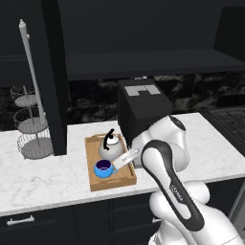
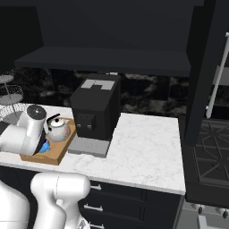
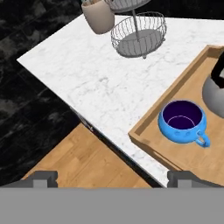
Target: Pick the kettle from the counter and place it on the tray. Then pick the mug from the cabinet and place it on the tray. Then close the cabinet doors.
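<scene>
Hand view shows the blue mug (image 3: 182, 122) standing upright on the wooden tray (image 3: 154, 132), beside the kettle (image 3: 215, 89); the gripper (image 3: 113, 177) hovers above with fingers spread wide, empty. Tray rests on the marble surface (image 3: 100, 83).

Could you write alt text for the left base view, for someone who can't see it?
A wooden tray on a white marble counter holds a silver kettle and a blue mug. A white robot arm reaches in from the lower right; a black coffee machine stands behind.
</scene>
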Controlling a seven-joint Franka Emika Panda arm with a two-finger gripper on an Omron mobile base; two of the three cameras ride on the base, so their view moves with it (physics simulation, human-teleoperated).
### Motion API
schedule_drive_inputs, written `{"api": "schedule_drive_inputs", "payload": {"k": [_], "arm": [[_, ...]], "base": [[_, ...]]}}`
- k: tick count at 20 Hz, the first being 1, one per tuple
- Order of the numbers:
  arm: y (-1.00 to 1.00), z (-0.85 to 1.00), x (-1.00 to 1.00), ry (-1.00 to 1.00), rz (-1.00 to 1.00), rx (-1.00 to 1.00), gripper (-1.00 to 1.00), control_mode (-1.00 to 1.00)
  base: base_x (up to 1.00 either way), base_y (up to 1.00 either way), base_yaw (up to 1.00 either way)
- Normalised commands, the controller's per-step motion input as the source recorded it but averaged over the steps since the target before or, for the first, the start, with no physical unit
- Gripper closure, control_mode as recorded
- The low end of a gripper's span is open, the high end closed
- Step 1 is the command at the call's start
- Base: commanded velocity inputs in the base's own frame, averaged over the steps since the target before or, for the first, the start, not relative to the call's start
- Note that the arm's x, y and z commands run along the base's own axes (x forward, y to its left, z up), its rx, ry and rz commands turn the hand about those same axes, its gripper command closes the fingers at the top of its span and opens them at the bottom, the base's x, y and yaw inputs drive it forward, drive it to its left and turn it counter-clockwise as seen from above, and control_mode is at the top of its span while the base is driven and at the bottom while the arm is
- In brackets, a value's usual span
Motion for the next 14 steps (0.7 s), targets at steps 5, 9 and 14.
{"api": "schedule_drive_inputs", "payload": {"k": [5, 9, 14], "arm": [[0.49, 0.0, -0.27, -0.02, 0.02, -0.13, -1.0, -1.0], [0.19, 0.0, -0.39, -0.06, 0.0, -0.08, -1.0, -1.0], [0.12, 0.0, -0.36, -0.09, 0.0, -0.04, -1.0, -1.0]], "base": [[0.0, 0.0, 0.0], [0.0, 0.0, 0.0], [0.0, 0.0, 0.0]]}}
